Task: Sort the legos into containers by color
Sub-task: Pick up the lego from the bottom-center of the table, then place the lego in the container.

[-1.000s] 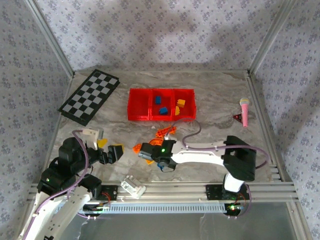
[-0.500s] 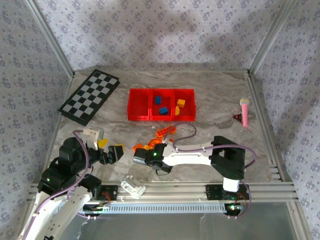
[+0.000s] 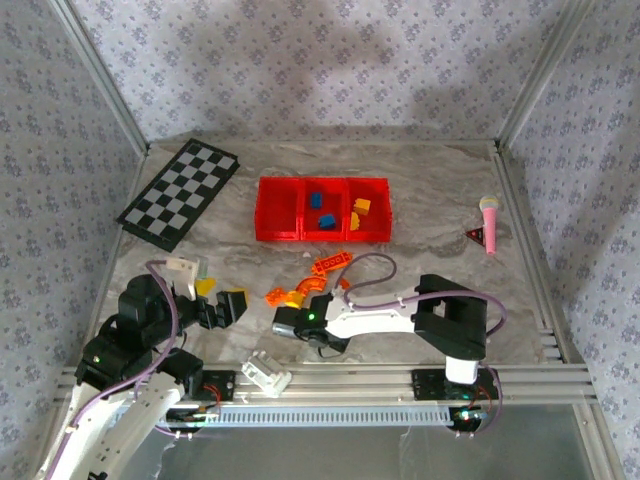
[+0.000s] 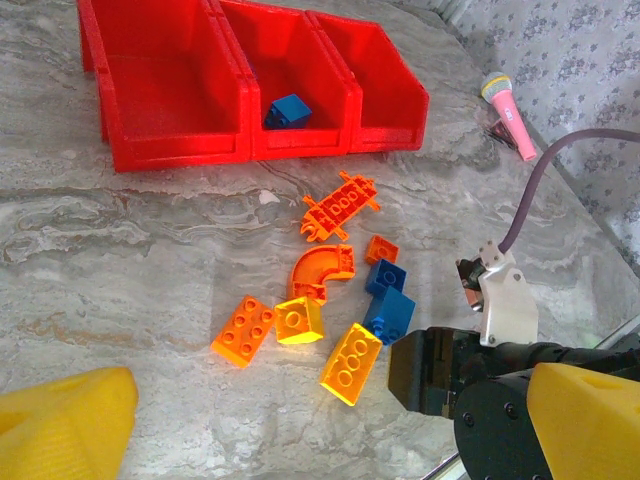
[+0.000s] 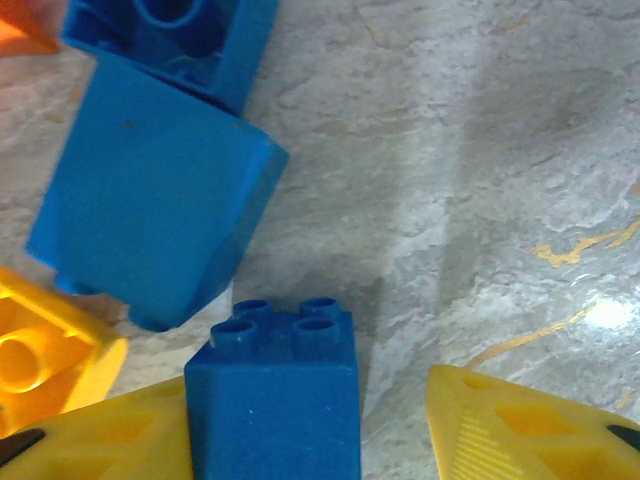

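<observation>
Blue brick [image 5: 272,410] lies on the near side of the red bins [image 3: 280,232], between your right gripper's [image 5: 310,440] open, empty fingers [image 5: 520,430]: centre on it, stay clear of the bigger blue block [image 5: 150,200] beside it, then close.

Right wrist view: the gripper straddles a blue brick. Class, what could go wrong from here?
The studded blue brick sits against one finger of the open right gripper, with a gap to the other, so closing may twist it. The bigger blue brick lies very close and could get nudged or dragged along.
</observation>
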`<move>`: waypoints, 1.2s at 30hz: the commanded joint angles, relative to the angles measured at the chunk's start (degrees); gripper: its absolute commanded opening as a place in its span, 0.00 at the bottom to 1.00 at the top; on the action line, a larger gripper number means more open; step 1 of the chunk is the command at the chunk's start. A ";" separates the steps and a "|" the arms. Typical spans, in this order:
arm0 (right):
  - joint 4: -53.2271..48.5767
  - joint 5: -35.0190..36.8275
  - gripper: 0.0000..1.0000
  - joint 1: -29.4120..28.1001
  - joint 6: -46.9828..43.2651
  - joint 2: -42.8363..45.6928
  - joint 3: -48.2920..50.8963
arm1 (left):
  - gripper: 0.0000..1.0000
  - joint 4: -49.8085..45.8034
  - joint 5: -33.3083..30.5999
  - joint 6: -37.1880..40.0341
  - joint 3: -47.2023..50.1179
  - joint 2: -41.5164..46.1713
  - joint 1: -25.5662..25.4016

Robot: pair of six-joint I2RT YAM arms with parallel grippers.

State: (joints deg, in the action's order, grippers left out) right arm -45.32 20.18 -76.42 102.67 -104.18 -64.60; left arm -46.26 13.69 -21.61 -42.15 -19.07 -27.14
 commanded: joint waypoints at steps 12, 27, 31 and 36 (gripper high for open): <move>0.77 3.95 0.27 2.93 -8.59 1.69 1.59 | 1.00 1.62 0.19 0.42 -0.03 0.35 -0.11; 3.95 0.06 0.11 19.34 -46.10 10.13 -18.24 | 1.00 1.22 -2.23 0.18 -0.14 1.40 -0.11; 0.70 -7.28 0.12 26.85 -56.18 2.82 -30.30 | 1.00 1.01 -2.87 0.07 -0.19 1.82 -0.11; -6.15 -12.95 0.14 33.54 -64.31 -8.52 -45.79 | 1.00 1.06 -3.21 -0.02 -0.16 1.77 -0.11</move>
State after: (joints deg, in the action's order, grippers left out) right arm -44.95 12.67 -45.34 47.24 -107.44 -104.99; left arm -46.30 11.14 -21.65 -42.15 -17.91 -27.14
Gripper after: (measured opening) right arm 0.345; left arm 0.995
